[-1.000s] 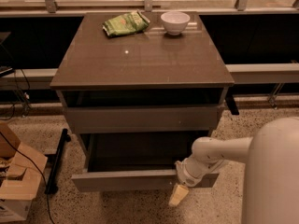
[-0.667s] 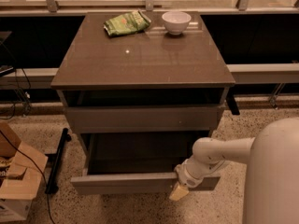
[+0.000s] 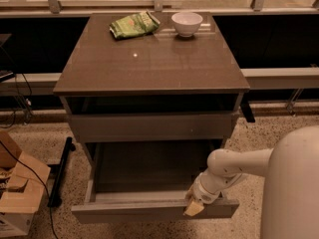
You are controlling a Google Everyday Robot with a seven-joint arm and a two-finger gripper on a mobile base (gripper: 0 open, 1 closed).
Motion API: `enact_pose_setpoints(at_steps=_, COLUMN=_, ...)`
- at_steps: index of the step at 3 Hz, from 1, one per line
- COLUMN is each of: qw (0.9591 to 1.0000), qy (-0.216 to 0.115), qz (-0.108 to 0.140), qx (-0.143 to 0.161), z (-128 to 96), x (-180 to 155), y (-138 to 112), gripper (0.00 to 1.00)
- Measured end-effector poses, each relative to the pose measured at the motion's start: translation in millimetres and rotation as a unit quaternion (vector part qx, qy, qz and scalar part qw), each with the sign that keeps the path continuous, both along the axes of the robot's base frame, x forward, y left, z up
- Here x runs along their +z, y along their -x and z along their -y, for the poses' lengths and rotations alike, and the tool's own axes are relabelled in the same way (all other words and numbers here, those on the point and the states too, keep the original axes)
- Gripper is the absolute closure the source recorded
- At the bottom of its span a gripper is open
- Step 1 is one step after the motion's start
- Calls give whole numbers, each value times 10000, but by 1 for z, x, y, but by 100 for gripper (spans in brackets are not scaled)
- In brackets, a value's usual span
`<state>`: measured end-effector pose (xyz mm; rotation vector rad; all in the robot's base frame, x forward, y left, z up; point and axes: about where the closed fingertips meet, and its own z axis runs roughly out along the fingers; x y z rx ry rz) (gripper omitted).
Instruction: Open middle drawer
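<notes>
Camera view: the gripper (image 3: pixel 194 207) sits at the lower right of centre, touching the top edge of the front panel of the middle drawer (image 3: pixel 139 211); whether it is clamped on that edge cannot be told. The drawer stands pulled out at the bottom centre of the frame, below the cabinet top (image 3: pixel 149 63). Compared with the earlier frame, the drawer front and gripper are lower in the frame and more of the dark box is exposed.

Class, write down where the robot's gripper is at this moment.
In the camera view, the gripper is low and right of centre. It sits at the top edge of the pulled-out middle drawer front, near its right end.
</notes>
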<state>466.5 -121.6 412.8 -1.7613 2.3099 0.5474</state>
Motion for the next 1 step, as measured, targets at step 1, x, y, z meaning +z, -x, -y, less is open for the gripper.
enact_pose_setpoints(at_steps=1, qw=10000, qy=-2, qz=-15, qx=8, z=-1, x=-1, y=1, gripper=38)
